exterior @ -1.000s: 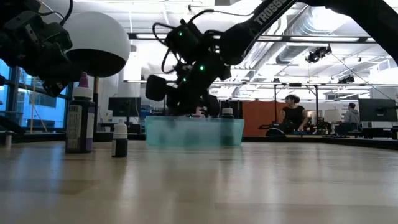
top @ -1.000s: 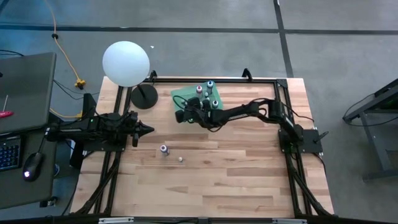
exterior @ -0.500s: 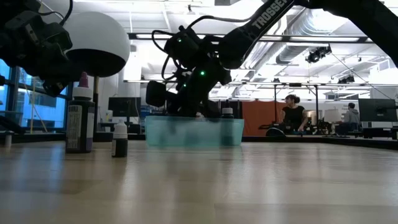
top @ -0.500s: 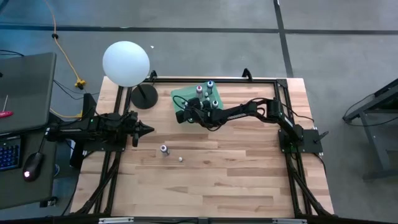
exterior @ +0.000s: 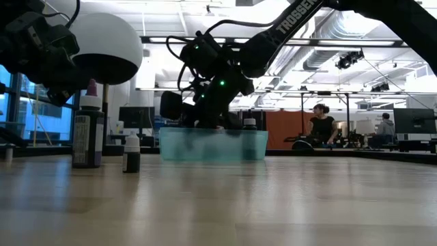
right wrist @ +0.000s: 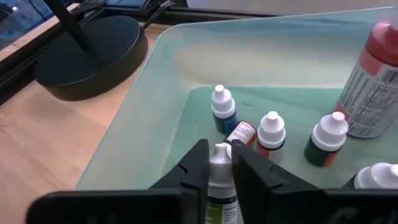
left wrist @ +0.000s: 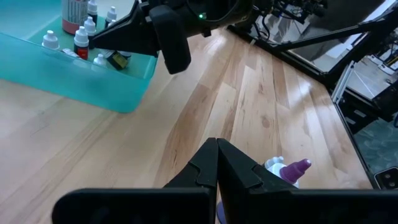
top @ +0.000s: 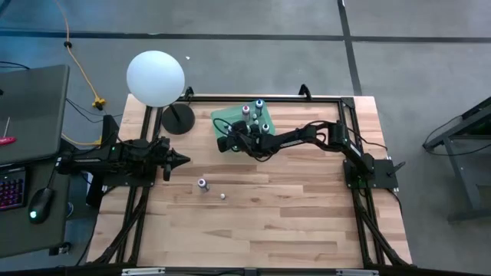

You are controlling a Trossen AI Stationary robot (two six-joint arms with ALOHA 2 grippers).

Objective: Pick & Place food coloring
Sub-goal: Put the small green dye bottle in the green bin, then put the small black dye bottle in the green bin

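While pinching a small white-capped bottle [right wrist: 219,180] just over the teal tray's [right wrist: 143,118] near wall, right gripper [right wrist: 219,163] — better carried further in, lowered upright into bare floor short of the standing bottles [right wrist: 270,134], then spread. Left gripper [left wrist: 217,163] — pressed together, idle beside a purple-tipped bottle [left wrist: 287,172] on the bench [left wrist: 249,93].

white globe lamp [top: 156,77], laptop [top: 31,115], mouse [top: 40,205]

overhead, table-level, two wrist views
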